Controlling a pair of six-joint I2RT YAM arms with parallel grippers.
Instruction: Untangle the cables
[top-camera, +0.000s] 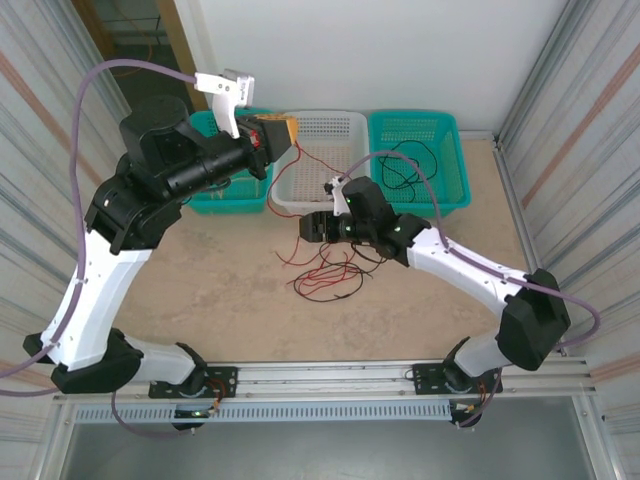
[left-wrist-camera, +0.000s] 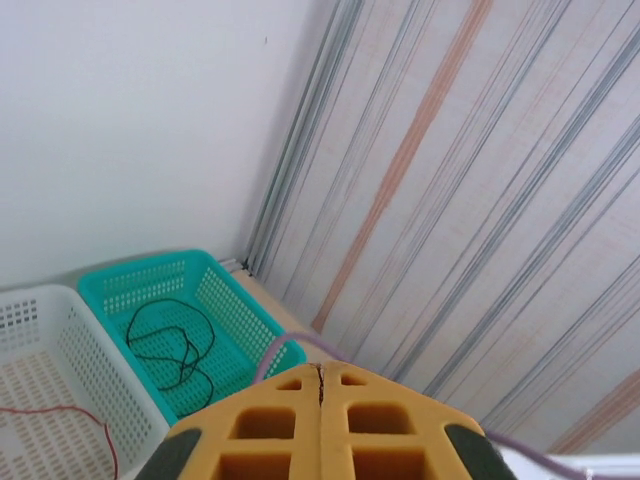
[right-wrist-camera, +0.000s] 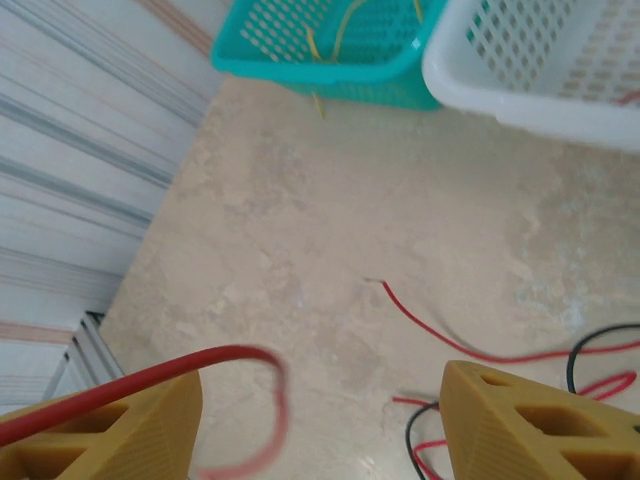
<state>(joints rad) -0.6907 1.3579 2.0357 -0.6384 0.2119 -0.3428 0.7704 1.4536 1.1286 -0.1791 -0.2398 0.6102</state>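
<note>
While my left gripper hangs raised, its yellow jaws pressed together, my right gripper gapes, a thin red wire curling across one finger.

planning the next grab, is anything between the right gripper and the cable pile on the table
Nothing visible. The right gripper, jaws open, hangs by the cables over bare table; one red wire drapes over one of its fingers.
</note>
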